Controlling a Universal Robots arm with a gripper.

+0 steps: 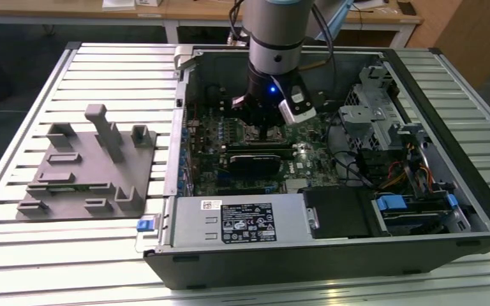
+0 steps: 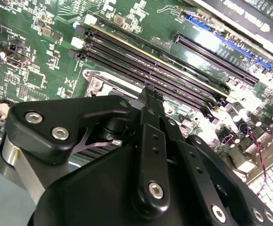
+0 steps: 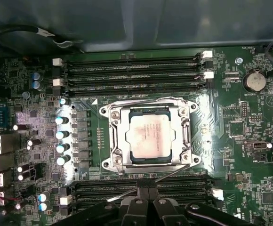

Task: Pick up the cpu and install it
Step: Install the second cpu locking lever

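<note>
Cpu (image 3: 149, 137) lies flat inside the metal socket frame (image 3: 114, 136) on the green motherboard (image 3: 249, 141), its silvery top facing up, as the first wrist view shows. It sits just ahead of the black fingertips (image 3: 148, 194), which appear pressed together at the edge of that view, with nothing between them. The chip is not touched by the fingers; a row of dark memory slots (image 3: 183, 188) lies under the fingertips, right beside the socket. A second bank of memory slots (image 3: 132, 70) runs on the far side of the socket from the fingers.

In the exterior view the gripper (image 1: 267, 132) hangs from the arm (image 1: 277, 38) down into the open computer case (image 1: 449, 210), close above the board. The grey fixture block (image 1: 87, 169) rests on the slatted table (image 1: 23, 102), well apart from the fingers, at the exterior view's left.

In the second wrist view the black linkage (image 2: 150, 155) of the gripper covers much of the board, and long slots (image 2: 164, 70) run beyond its tip. The two finger bars meet there in one narrow line.
</note>
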